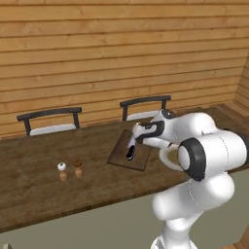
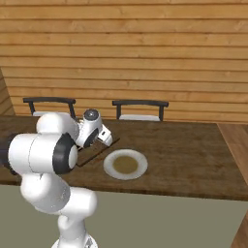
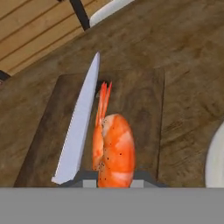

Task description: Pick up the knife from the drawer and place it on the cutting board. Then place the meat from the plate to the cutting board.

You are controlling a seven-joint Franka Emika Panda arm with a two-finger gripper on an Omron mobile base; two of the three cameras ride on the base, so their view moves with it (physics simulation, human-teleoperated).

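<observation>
The dark brown cutting board (image 1: 118,156) (image 2: 90,155) (image 3: 142,109) lies on the wooden table. The knife (image 3: 81,127) rests on it lengthwise, silver blade pointing away from the hand; its dark handle (image 1: 130,154) shows below my hand. My gripper (image 1: 132,144) (image 3: 114,177) hangs low over the board, shut on the orange-red meat (image 3: 114,148), which sits just right of the blade, tail pointing away. The white plate (image 2: 109,166) (image 3: 217,162) with its brownish centre stands right of the board with nothing on it. The drawer is out of view.
Two small shakers (image 1: 62,168) (image 1: 78,166) stand on the table left of the board. Two dark chairs (image 1: 48,119) (image 1: 146,105) sit behind the table against the plank wall. The table's near edge (image 1: 97,206) runs in front of my base.
</observation>
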